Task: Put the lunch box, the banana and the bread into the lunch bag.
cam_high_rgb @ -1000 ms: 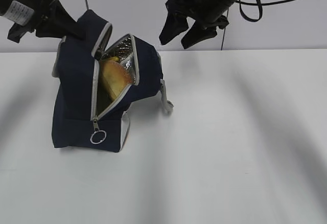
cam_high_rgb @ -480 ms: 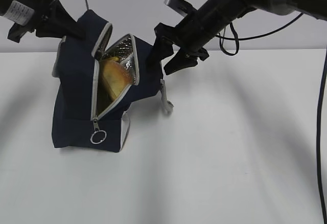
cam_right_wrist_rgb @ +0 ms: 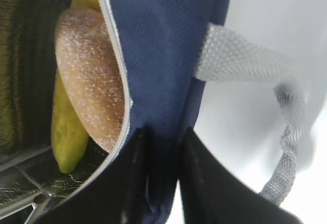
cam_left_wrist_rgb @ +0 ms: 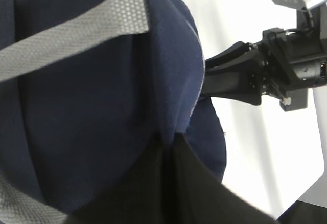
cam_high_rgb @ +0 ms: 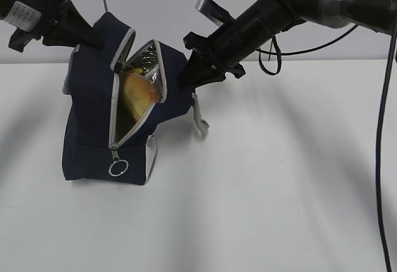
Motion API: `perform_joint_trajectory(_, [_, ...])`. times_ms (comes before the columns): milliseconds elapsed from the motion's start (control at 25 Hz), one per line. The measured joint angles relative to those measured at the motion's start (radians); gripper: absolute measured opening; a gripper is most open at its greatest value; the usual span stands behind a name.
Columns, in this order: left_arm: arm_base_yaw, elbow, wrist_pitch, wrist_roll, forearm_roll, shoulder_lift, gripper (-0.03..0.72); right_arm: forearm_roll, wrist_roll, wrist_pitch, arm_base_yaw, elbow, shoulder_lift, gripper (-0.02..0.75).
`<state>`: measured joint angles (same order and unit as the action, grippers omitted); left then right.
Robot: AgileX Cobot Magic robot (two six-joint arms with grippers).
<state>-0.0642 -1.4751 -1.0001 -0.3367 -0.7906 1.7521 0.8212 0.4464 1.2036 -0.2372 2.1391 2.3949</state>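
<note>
A: Navy fabric fills the left of the table: the lunch bag [cam_high_rgb: 93, 129] stands upright with its zipper open down the front and its ring pull [cam_high_rgb: 118, 167] hanging low. What has it at the top left?

B: The left gripper [cam_high_rgb: 87, 36] is clenched on the bag's upper left edge. In the left wrist view its dark fingers [cam_left_wrist_rgb: 168, 183] pinch a fold of the cloth just below a grey strap handle [cam_left_wrist_rgb: 76, 35].

A: And inside?

B: The bread [cam_right_wrist_rgb: 92, 75] sits in the opening against the silver lining [cam_high_rgb: 151, 58], and the banana [cam_right_wrist_rgb: 66, 132] lies behind it with its tip pointing down. I cannot see the lunch box; it may be lower in the bag, hidden by the other two.

A: Further right?

B: The right gripper [cam_high_rgb: 186, 76] has the bag's right flap between its fingers [cam_right_wrist_rgb: 135, 183]. In the right wrist view the blue cloth runs down into the narrow gap between them, so I judge it is grasping the flap, beside the other grey strap [cam_right_wrist_rgb: 286, 127].

A: So which step is this?

B: The food looks stowed, so I judge the packing is at its close, with both arms holding the mouth. Next, I think, comes either letting go or drawing the flaps together. That calls for keeping the bag upright so nothing tips out of the gap.
</note>
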Motion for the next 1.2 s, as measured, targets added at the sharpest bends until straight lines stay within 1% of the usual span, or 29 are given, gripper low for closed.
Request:
perform_joint_trajectory(80, [0.000, 0.000, 0.000, 0.000, 0.002, 0.000, -0.003, 0.006, 0.010, -0.004, -0.004, 0.000, 0.000, 0.090])
perform_joint_trajectory(280, [0.000, 0.000, -0.001, 0.000, 0.004, 0.000, -0.003, 0.006, 0.032, -0.007, -0.010, 0.000, 0.000, 0.003])
perform_joint_trajectory(400, [0.000, 0.000, -0.002, 0.000, -0.002, 0.000, -0.003, 0.004, 0.034, 0.000, -0.010, 0.007, 0.000, -0.004])
perform_joint_trajectory(520, [0.000, 0.000, -0.002, -0.003, -0.025, 0.000, -0.003, -0.038, 0.034, 0.018, -0.011, 0.058, -0.002, -0.005])
perform_joint_trajectory(640, [0.000, 0.000, -0.004, -0.034, -0.088, 0.002, -0.003, -0.085, 0.023, 0.030, -0.011, 0.107, -0.034, -0.006])
perform_joint_trajectory(760, [-0.011, 0.000, 0.005, -0.057, -0.146, 0.003, -0.003, -0.108, 0.006, 0.037, -0.003, 0.120, -0.099, -0.006])
perform_joint_trajectory(840, [-0.032, 0.000, 0.022, -0.072, -0.165, 0.005, -0.003, -0.165, -0.032, 0.044, -0.001, 0.122, -0.141, -0.006])
perform_joint_trajectory(920, [-0.057, 0.000, 0.052, -0.076, -0.180, 0.010, -0.003, -0.267, -0.079, 0.047, 0.003, 0.122, -0.185, -0.006])
perform_joint_trajectory(1000, [-0.085, 0.000, 0.084, -0.078, -0.197, 0.010, -0.003, -0.341, -0.125, 0.056, 0.006, 0.122, -0.227, -0.006])
perform_joint_trajectory(1080, [-0.110, 0.000, 0.121, -0.079, -0.215, 0.010, -0.003, -0.385, -0.153, 0.059, 0.008, 0.122, -0.257, -0.006])
perform_joint_trajectory(1200, [-0.141, 0.000, 0.193, -0.080, -0.223, 0.011, -0.003, -0.407, -0.173, 0.062, 0.008, 0.091, -0.291, -0.006])
